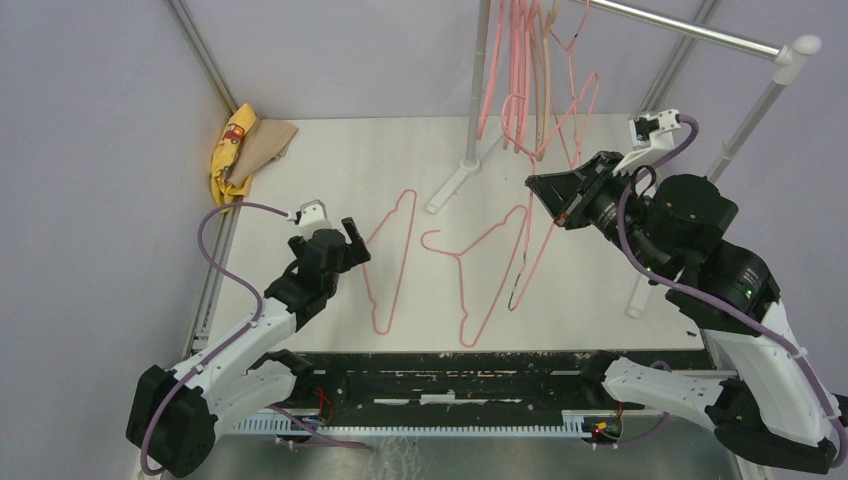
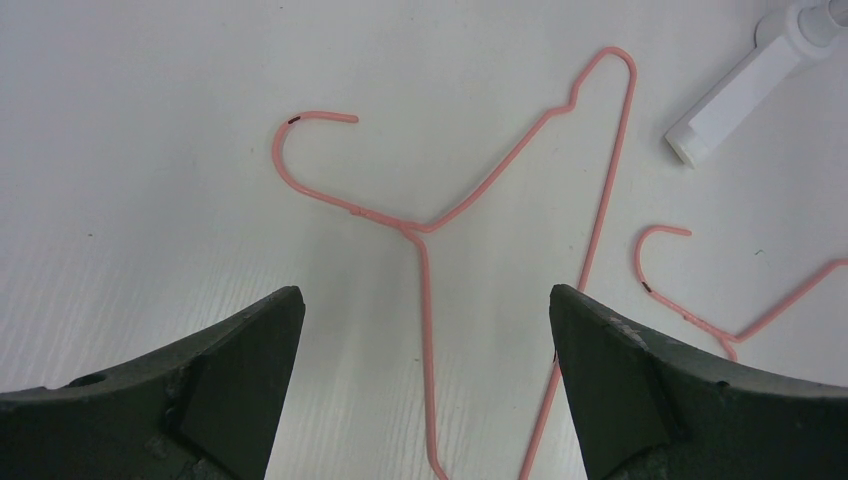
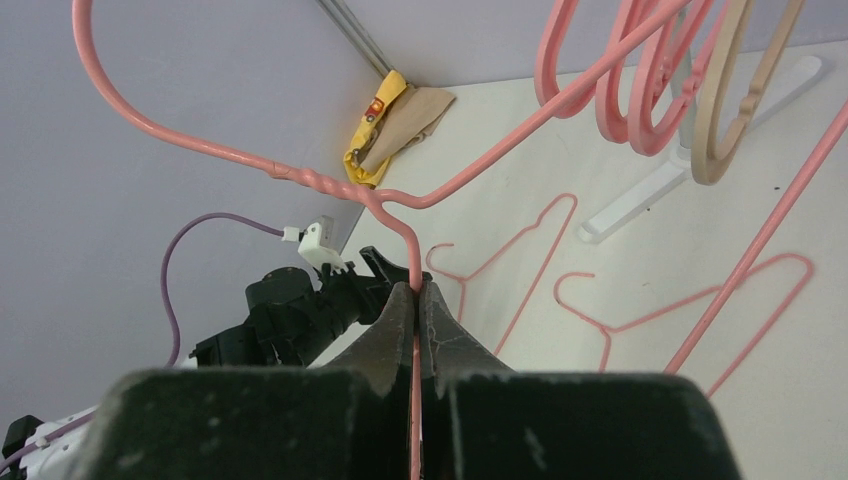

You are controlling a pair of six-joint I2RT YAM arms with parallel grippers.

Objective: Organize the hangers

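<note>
Two thin pink wire hangers lie flat on the white table, one on the left (image 1: 395,260) and one in the middle (image 1: 480,275). My left gripper (image 1: 350,240) is open and empty just above the left hanger (image 2: 425,300), whose neck runs between its fingers; the middle hanger's hook (image 2: 660,270) lies to the right. My right gripper (image 1: 535,190) is shut on a third thin pink hanger (image 3: 400,215), held in the air near its neck, its hook (image 3: 85,60) up. Several pink hangers (image 1: 518,70) and a beige one (image 3: 735,100) hang on the rail.
The white-and-silver rail stand has a top rail (image 1: 690,30), a foot (image 1: 455,180) on the table, also in the left wrist view (image 2: 740,90), and a right post (image 1: 750,120). Yellow and tan cloths (image 1: 245,150) lie at the back left corner.
</note>
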